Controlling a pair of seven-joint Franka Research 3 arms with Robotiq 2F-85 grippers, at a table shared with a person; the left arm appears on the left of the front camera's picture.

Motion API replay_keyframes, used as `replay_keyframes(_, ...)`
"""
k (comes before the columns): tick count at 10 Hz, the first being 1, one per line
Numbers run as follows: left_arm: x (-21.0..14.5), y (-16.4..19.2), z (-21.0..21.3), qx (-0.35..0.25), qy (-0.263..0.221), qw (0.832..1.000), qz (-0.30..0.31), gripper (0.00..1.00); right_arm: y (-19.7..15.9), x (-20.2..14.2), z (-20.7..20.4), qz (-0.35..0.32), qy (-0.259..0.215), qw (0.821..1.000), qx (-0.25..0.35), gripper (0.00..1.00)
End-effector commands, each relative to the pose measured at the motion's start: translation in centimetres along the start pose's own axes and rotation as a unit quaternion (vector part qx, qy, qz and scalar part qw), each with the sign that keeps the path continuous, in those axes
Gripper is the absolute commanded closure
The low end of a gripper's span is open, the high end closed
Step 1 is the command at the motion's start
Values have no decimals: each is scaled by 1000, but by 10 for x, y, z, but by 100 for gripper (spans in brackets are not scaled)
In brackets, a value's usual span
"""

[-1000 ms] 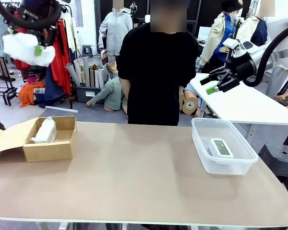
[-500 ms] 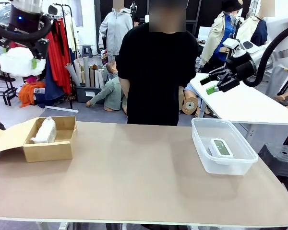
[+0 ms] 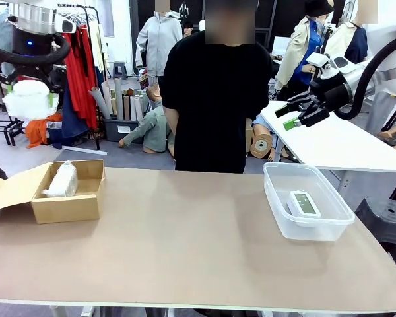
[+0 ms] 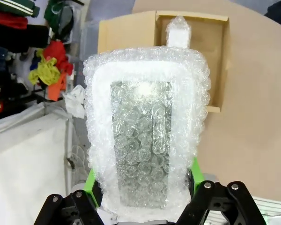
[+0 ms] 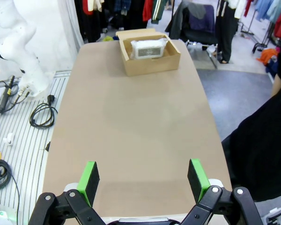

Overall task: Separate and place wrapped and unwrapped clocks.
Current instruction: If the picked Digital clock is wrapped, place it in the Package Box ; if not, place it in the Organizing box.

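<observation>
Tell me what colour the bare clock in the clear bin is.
White with a grey-green screen; the bare clock shows best in the front view.

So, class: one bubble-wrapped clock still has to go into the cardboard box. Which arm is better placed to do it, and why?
Left. The left gripper already holds the bubble-wrapped clock above the cardboard box. The right gripper is open, empty and far across the table.

The left gripper (image 3: pixel 28 84) had a black body under a silvery wrist ring with a small blue light, looped by thick black cable. The right gripper (image 3: pixel 291 115) was black with bright green pads, on a glossy white arm. Its black linkages carried silver screws. The person (image 3: pixel 216 99) wore a plain black short-sleeved top.
</observation>
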State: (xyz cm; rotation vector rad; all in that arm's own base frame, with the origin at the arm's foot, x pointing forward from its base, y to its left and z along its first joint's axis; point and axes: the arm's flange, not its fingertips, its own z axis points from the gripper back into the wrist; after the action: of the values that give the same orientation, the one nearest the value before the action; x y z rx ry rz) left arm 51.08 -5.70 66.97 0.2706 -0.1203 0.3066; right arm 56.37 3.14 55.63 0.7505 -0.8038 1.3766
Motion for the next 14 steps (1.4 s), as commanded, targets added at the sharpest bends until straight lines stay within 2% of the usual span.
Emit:
replay_keyframes(1, 2, 3, 2, 14, -12, 1000, -14, 100, 1, 1, 1, 4, 0, 1000, -1, 0)
replay_keyframes(4, 1, -3, -1, 6, -2, 1000, -6, 100, 1, 1, 1, 4, 0, 1000, -1, 0)
replay_keyframes(5, 2, 2, -17, -23, 4, 999, 29, 100, 1, 1, 1, 4, 0, 1000, -1, 0)
replay_keyframes(6, 2, 7, -34, -68, 33, 995, 57, 100, 1, 1, 1, 4, 0, 1000, -1, 0)
replay_keyframes(9, -9, 14, -70, -130, 23, 983, 127, 100, 1, 1, 1, 4, 0, 1000, -1, 0)
replay_keyframes(11, -24, 13, -102, -157, 23, 978, 133, 100, 1, 1, 1, 4, 0, 1000, -1, 0)
replay_keyframes(13, -37, 12, -135, -199, 64, 973, 97, 100, 1, 1, 1, 4, 0, 1000, -1, 0)
replay_keyframes(14, -37, 14, -149, -209, 70, 972, 75, 100, 1, 1, 1, 4, 0, 1000, -1, 0)
